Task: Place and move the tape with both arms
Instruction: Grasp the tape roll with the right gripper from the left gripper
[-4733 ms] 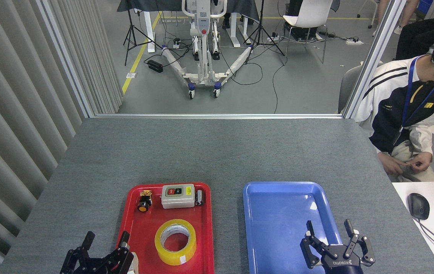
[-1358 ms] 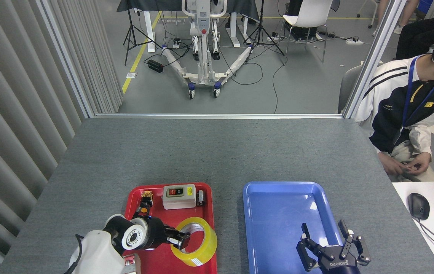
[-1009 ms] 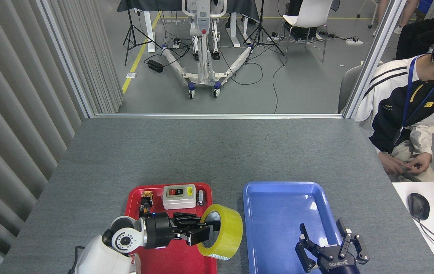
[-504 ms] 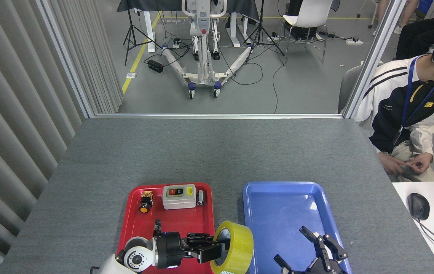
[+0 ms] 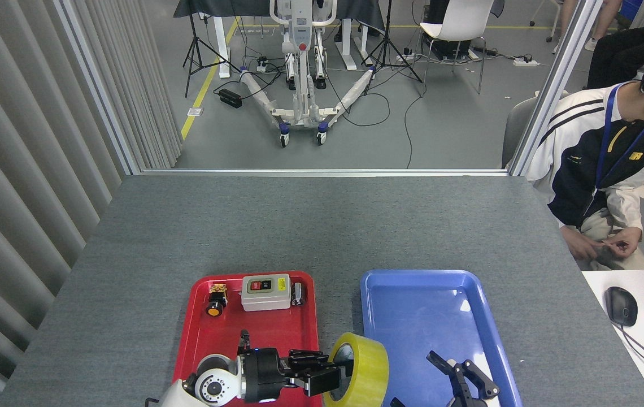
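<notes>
Left pincer point(image 5: 330, 377) grasps the wide yellow translucent tape roll point(image 5: 359, 371) on edge, between red tray point(image 5: 192, 339) and blue tray point(image 5: 412, 282); right pincer point(image 5: 460, 381) spread. Steady it level for handover.

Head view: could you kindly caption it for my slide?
Left gripper carries the tape toward the open right gripper.

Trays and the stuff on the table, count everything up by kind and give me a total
Trays: 2, a red tray and a blue tray
Tape rolls: 1, the tape, held up by the left gripper
Switch boxes: 1, a grey switch box in the red tray
Small parts: 2, a push button and a small metal part, both in the red tray
Total: 6
</notes>
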Robot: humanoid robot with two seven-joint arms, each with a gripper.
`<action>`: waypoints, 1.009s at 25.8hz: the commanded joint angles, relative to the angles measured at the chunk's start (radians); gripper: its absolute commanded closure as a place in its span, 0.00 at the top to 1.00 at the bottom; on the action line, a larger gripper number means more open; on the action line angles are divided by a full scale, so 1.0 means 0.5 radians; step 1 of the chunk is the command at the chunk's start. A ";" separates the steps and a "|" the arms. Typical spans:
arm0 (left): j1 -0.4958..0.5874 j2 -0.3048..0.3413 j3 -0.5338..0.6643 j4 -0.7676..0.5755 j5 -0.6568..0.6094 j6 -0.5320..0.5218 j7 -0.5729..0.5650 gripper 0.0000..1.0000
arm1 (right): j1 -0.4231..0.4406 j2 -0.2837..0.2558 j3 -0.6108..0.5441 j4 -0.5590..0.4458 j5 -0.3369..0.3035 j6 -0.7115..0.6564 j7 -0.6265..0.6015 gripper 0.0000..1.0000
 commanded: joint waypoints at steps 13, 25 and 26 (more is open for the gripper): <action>-0.018 -0.098 -0.007 0.038 -0.012 0.000 -0.004 0.00 | 0.143 0.034 0.068 -0.138 0.021 0.000 0.019 0.99; -0.006 -0.092 -0.040 0.017 -0.015 0.000 -0.004 0.00 | 0.140 0.034 0.123 -0.132 0.057 0.000 0.059 0.00; -0.006 -0.095 -0.040 0.017 -0.012 0.000 -0.004 0.05 | 0.137 0.031 0.120 -0.132 0.057 0.000 0.059 0.00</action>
